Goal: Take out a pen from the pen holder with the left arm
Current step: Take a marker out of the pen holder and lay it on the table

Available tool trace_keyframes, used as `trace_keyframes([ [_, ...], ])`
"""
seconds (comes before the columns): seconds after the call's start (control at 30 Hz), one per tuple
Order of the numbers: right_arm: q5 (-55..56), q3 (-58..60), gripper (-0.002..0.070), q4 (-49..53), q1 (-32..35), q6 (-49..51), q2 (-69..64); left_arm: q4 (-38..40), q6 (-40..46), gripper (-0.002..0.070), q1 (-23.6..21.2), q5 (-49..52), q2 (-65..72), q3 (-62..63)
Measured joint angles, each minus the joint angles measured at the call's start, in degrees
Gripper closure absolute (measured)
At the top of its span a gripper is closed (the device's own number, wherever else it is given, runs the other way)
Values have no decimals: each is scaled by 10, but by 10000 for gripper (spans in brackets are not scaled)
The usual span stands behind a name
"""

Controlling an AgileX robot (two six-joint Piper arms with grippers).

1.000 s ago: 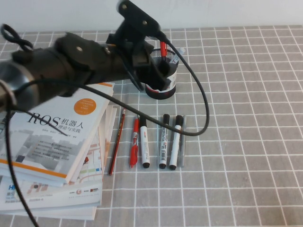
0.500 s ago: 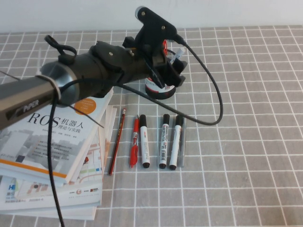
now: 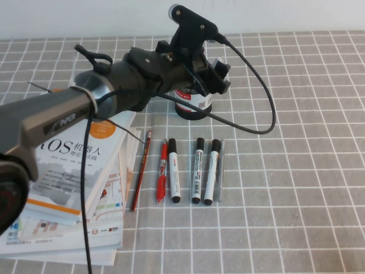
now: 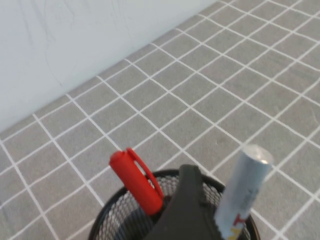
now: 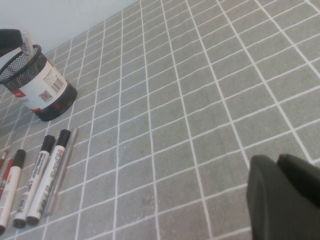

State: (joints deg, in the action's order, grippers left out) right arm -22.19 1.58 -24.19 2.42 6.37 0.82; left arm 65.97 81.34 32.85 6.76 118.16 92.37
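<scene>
Two pens (image 4: 136, 181) hide under left pincer (image 3: 206, 85) at pen holder (image 3: 193, 107); right pincer (image 5: 282, 200) aside.

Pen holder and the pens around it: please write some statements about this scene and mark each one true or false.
1. A red pen stands in the pen holder. True.
2. The left gripper is shut on the red pen. False: it is open over the holder and holds nothing.
3. The markers lie on the books. False: they lie on the table, beside the books.
4. A silver pen is in the holder too. True.
5. The right gripper is over the holder. False: it is over bare table, apart from the holder.
</scene>
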Motion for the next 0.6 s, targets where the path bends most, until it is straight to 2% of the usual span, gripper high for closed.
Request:
trace_keyframes([
  [0.3, 0, 0, 689, 0, 0, 0, 0, 17, 0, 153, 0, -6, 52, 46],
  [0.37, 0, 0, 689, 0, 0, 0, 0, 18, 0, 172, 0, -15, 60, 50],
  [0.53, 0, 0, 689, 0, 0, 0, 0, 20, 0, 323, 0, -28, 73, 55],
  [0.6, 0, 0, 689, 0, 0, 0, 0, 23, 0, 412, 0, -28, 77, 57],
])
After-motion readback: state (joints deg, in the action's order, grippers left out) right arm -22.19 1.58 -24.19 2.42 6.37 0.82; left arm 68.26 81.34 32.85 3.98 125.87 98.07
